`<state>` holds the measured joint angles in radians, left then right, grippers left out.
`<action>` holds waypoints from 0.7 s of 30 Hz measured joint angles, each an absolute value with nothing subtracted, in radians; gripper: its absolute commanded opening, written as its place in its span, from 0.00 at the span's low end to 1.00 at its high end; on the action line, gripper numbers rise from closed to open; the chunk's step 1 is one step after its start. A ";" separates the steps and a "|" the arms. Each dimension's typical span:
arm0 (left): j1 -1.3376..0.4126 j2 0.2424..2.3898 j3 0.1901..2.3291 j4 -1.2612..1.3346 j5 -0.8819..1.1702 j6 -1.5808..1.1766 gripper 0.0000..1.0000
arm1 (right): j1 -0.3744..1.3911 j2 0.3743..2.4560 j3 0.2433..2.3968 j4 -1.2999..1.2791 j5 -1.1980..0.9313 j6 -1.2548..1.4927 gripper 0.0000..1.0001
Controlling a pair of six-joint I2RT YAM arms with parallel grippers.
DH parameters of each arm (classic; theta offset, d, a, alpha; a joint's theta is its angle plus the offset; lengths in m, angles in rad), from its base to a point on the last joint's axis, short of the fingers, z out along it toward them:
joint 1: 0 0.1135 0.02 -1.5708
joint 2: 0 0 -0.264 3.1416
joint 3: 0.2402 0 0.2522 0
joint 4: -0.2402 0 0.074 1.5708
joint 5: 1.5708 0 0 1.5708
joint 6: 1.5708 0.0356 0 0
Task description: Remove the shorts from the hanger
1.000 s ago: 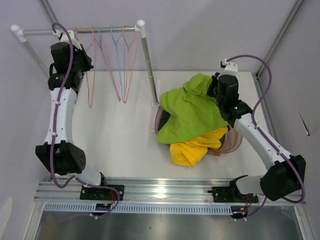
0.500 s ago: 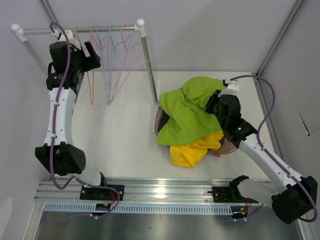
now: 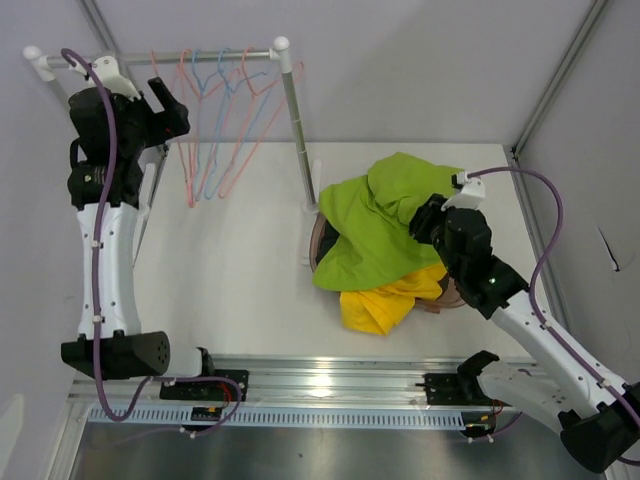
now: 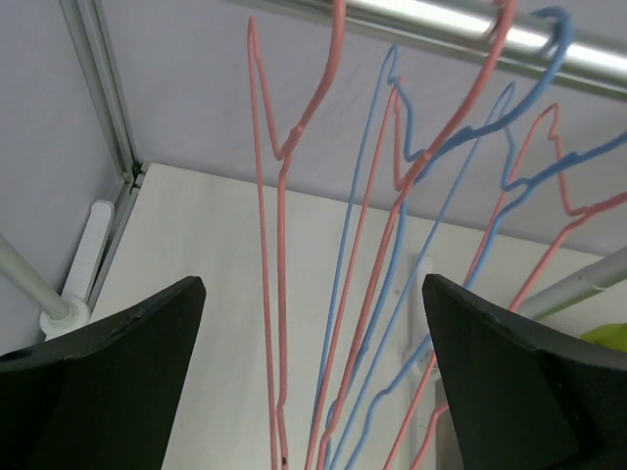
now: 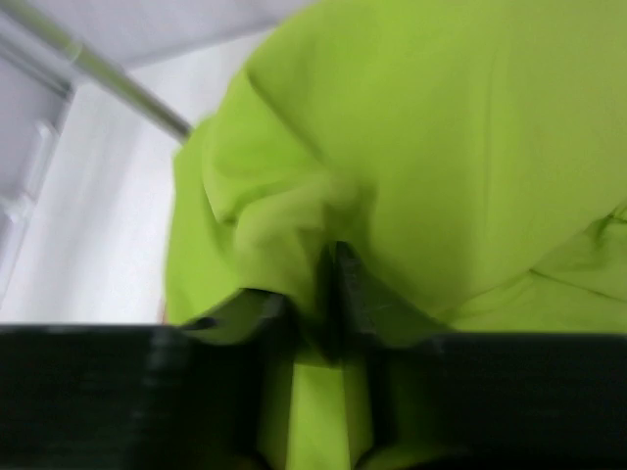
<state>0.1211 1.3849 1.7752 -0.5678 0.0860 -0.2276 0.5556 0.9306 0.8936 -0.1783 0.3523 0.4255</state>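
Lime green shorts (image 3: 375, 225) lie draped on top of a pile at centre right, with yellow shorts (image 3: 385, 300) showing beneath them. My right gripper (image 3: 425, 215) is at the pile's right side. In the right wrist view its fingers (image 5: 333, 259) stand close together, with a fold of the lime green shorts (image 5: 441, 127) pinched between them; that view is blurred. My left gripper (image 3: 170, 105) is up at the rail, open wide (image 4: 313, 284). Bare pink and blue hangers (image 4: 343, 294) hang in front of it, between the fingers' lines but untouched.
The hangers (image 3: 215, 120) hang from a metal rail (image 3: 200, 57) held by a post (image 3: 295, 130) at the table's middle. A brownish basket (image 3: 455, 295) holds the pile. Frame posts stand at the back corners.
My left gripper has opened and drawn back to the left from the hangers, which swung. The right arm has moved nearer over the pile.
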 measured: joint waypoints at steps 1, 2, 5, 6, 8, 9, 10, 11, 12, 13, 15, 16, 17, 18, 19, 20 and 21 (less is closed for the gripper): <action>0.121 1.370 1.775 -0.571 0.084 -0.229 0.99 | 0.572 0.923 0.870 -0.182 0.351 0.442 0.88; 0.121 1.351 1.775 -0.577 0.082 -0.233 0.99 | 0.590 0.921 0.845 -0.184 0.352 0.450 0.99; 0.121 1.301 1.773 -0.599 0.081 -0.239 0.99 | 0.633 0.928 0.768 -0.205 0.361 0.483 1.00; 0.121 1.285 1.768 -0.606 0.081 -0.242 0.99 | 0.648 0.931 0.748 -0.223 0.367 0.498 0.99; 0.120 1.229 1.726 -0.613 0.080 -0.247 0.99 | 0.679 0.932 0.729 -0.276 0.392 0.522 0.99; 0.120 1.204 1.705 -0.620 0.079 -0.250 0.99 | 0.697 0.928 0.729 -0.298 0.410 0.531 0.99; 0.118 1.171 1.674 -0.624 0.079 -0.254 0.99 | 0.714 0.918 0.731 -0.320 0.431 0.540 0.99; 0.117 1.137 1.644 -0.630 0.079 -0.255 0.99 | 0.731 0.905 0.735 -0.345 0.453 0.548 0.99; 0.117 1.104 1.614 -0.634 0.079 -0.258 0.99 | 0.752 0.884 0.745 -0.379 0.480 0.553 0.99; 0.115 1.063 1.575 -0.637 0.080 -0.262 0.99 | 0.776 0.863 0.764 -0.421 0.511 0.561 1.00; 0.114 0.974 1.496 -0.643 0.084 -0.265 0.99 | 0.820 0.825 0.825 -0.490 0.575 0.574 0.99; 0.113 0.929 1.454 -0.636 0.087 -0.268 0.99 | 0.850 0.807 0.870 -0.529 0.608 0.578 0.99; 0.113 0.878 1.411 -0.640 0.091 -0.273 0.99 | 0.876 0.789 0.917 -0.558 0.638 0.580 0.99; 0.113 0.826 1.370 -0.638 0.094 -0.281 0.99 | 0.901 0.771 0.964 -0.581 0.663 0.580 0.99; 0.113 0.780 1.332 -0.639 0.101 -0.285 0.99 | 0.925 0.752 1.007 -0.598 0.680 0.579 0.99; 0.113 0.738 1.298 -0.627 0.107 -0.289 0.99 | 0.944 0.734 1.048 -0.612 0.686 0.566 0.99; 0.113 0.688 1.260 -0.622 0.114 -0.293 0.99 | 0.956 0.718 1.081 -0.617 0.680 0.544 1.00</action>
<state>0.1131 0.6884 1.2598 -0.6220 0.1139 -0.2928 0.9562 0.7181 1.0809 -0.6170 0.6804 0.5442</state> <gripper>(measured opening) 0.993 0.993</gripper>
